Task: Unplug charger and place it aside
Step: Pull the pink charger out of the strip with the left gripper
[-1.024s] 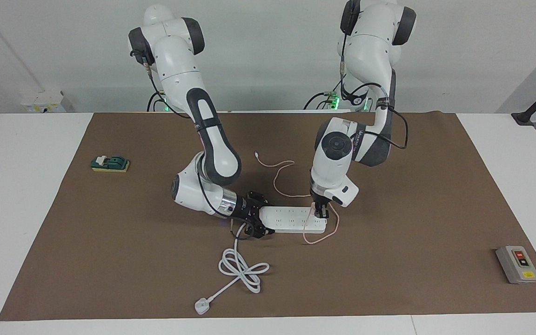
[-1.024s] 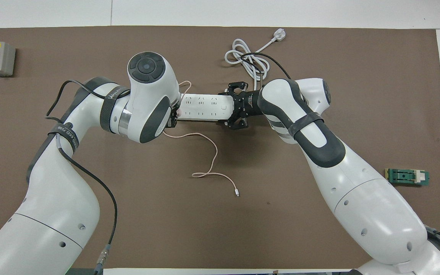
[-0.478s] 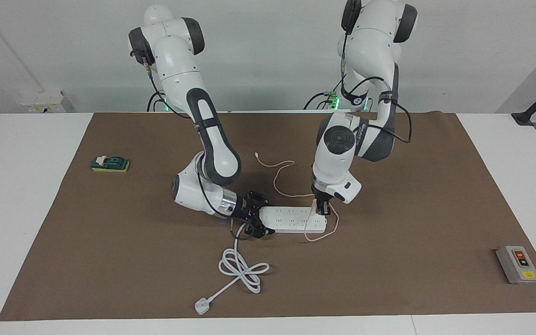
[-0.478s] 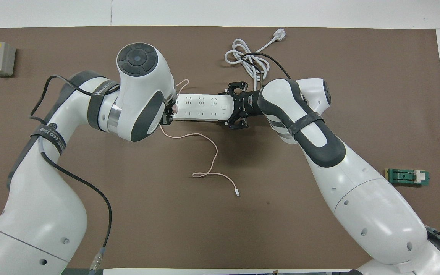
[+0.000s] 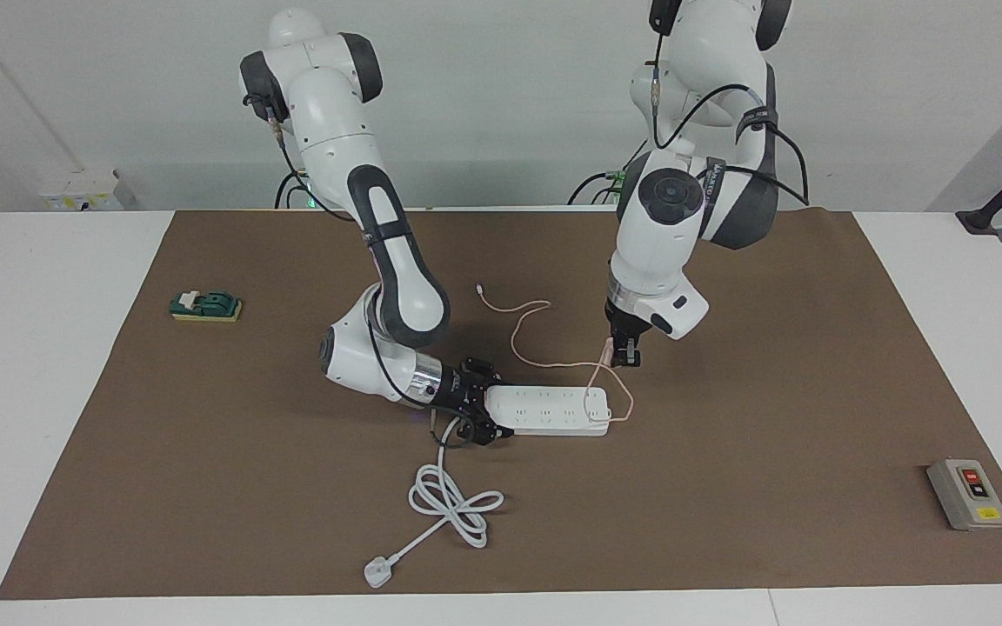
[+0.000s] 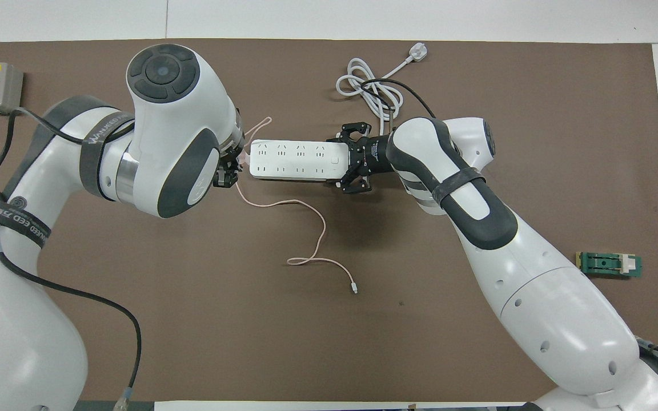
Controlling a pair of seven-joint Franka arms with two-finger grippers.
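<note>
The facing view shows what the overhead hides: the left gripper (image 5: 625, 352), at centre right of the frame, hangs clear above the strip (image 5: 549, 411), its fingers shut on the charger (image 5: 609, 352), which sits between them with its pink cable (image 5: 525, 326) trailing down over the strip's end (from overhead the arm's bulk covers most of this, only the gripper's tip showing at centre left). At frame centre the right gripper (image 5: 477, 404) clamps the strip's cord end flat on the mat (image 5: 771, 487). Farther out, the white cord (image 5: 449, 504) coils; a switch box (image 5: 968, 494) sits at lower right.
</note>
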